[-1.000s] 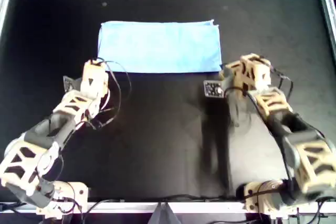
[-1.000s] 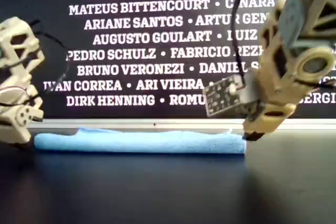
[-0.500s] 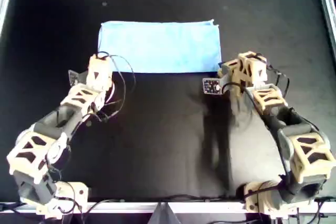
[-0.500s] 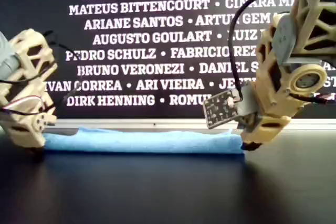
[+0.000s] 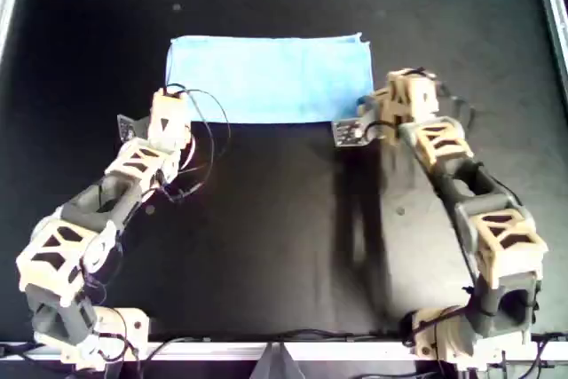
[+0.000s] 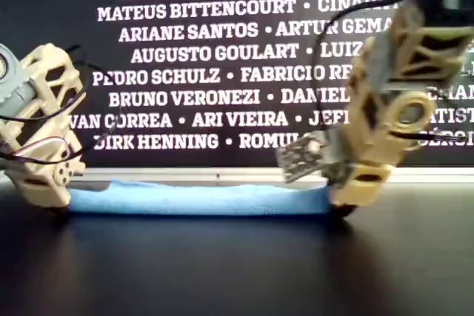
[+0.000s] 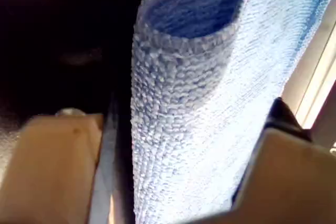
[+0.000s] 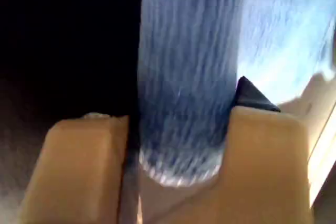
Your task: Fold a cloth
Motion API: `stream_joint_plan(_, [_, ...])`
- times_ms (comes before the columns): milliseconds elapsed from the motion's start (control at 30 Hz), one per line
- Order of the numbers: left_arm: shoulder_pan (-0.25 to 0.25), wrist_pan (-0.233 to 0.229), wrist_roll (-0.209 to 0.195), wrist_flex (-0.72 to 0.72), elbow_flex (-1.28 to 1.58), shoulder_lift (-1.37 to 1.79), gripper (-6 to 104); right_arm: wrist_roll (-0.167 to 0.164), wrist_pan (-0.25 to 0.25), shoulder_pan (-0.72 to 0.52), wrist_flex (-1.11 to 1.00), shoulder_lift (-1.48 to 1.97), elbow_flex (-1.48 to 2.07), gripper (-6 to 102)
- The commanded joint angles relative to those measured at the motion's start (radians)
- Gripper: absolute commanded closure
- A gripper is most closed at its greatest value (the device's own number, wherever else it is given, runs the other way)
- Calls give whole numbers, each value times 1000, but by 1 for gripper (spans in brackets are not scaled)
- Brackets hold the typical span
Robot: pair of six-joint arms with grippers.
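Tan jaws of your left gripper (image 5: pixel 169 111) and right gripper (image 5: pixel 383 111) each straddled a near corner of the cloth (image 5: pixel 271 77), not visibly clamped; it lay folded far-centre in the overhead view. Close both evenly, then lift together.

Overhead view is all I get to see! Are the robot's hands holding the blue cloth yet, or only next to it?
Observer: The left wrist view shows the thin light-blue fabric cloth sitting between the left hand's fingers, folded edge inside the gap.
Operator: And the other hand?
Observer: Same there. In the right wrist view, the cloth's edge lies between the right hand's two tan fingers.
Operator: Is the cloth lifted up?
Observer: No. The exterior view shows it lying flat on the black table, both hands down at its ends.
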Motion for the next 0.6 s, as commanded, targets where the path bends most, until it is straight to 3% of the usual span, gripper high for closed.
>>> stream_joint_plan(0, [-5, 11, -2, -12, -37, 6, -1, 0, -12, 0, 23, 29, -74, 24])
stream_joint_plan(300, [-5, 8, 8, -9, -115, -66, 1, 12, -11, 0, 23, 28, -74, 26])
stream_joint_plan(433, [-5, -2, 8, -9, -117, -66, 14, 2, -11, 0, 23, 28, -74, 36])
stream_joint_plan(567, [-5, -3, 8, -9, -118, -66, 34, 12, -11, 0, 23, 28, -74, 56])
